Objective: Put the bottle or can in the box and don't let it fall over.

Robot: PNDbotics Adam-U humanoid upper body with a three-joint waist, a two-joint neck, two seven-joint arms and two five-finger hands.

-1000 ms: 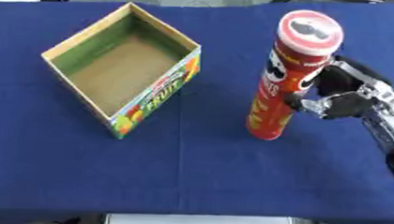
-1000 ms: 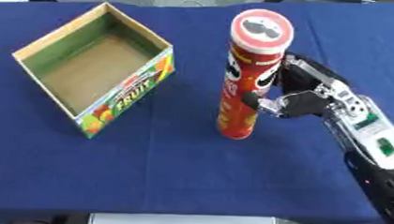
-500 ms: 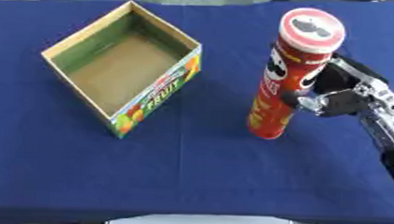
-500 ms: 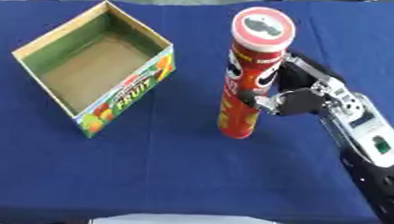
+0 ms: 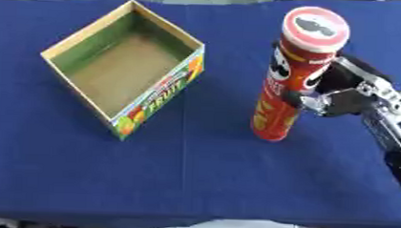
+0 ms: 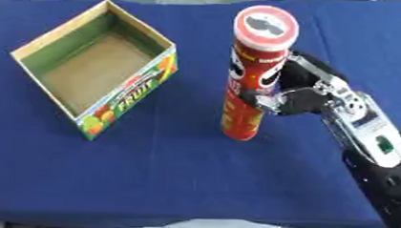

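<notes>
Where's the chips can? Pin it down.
The chips can stands upright on the blue table, right of the open box, with the right hand curled round it.

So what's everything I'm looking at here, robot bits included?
Tall red cylindrical crisp can with a pale lid: one, red and yellow, standing upright on the right half of the table.
Open cardboard box with fruit print on its side: one, brown inside, green and colourful outside, empty, on the left, apart from the can.
Blue cloth-covered table: one, dark blue, under everything.
Right robot hand: one, black and silver, fingers curled round the can's middle from the right.
Left robot hand: not in view.
</notes>
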